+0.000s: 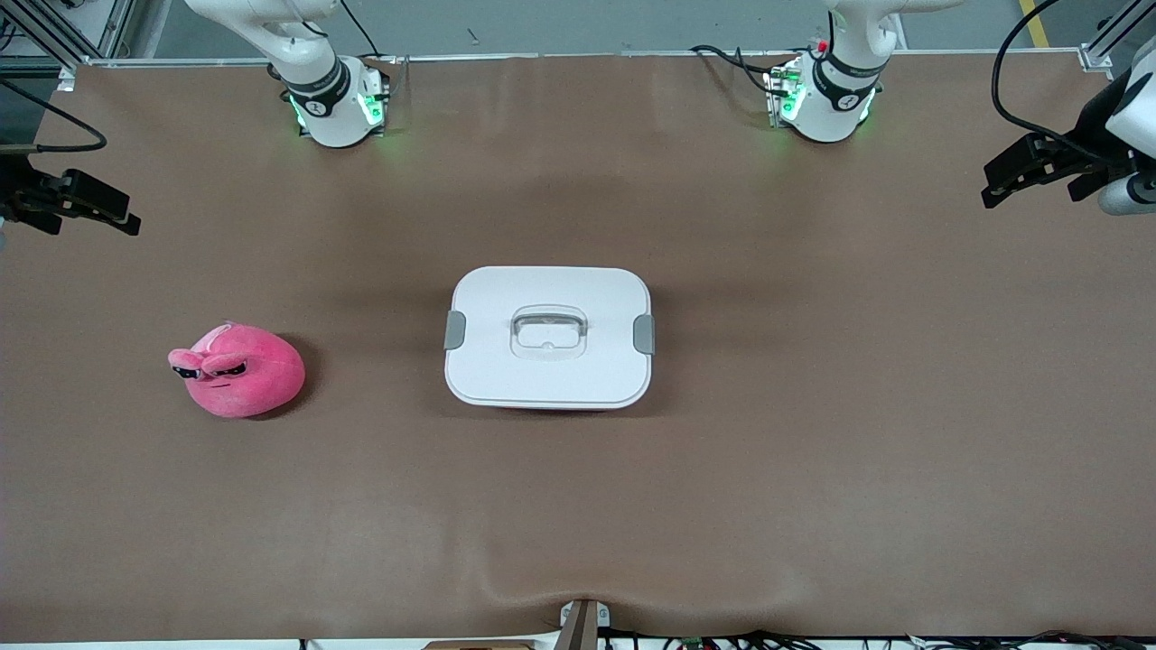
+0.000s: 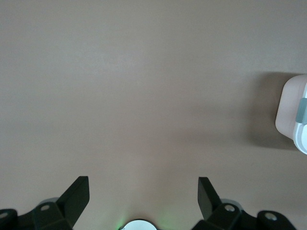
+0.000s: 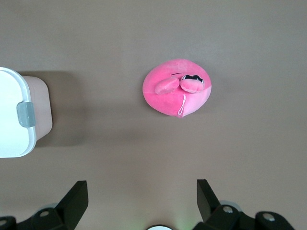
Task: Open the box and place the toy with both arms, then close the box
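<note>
Partly, both wrist views crop the box [image 1: 548,336].

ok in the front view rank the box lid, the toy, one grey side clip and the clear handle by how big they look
1. box lid, the largest by far
2. toy
3. clear handle, set into the middle of the lid
4. grey side clip, the smallest; the clip at the lid's other end looks the same size

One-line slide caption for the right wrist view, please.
Right tool, open and empty, hangs above the table with the pink toy and a clipped end of the closed box in sight.
</note>
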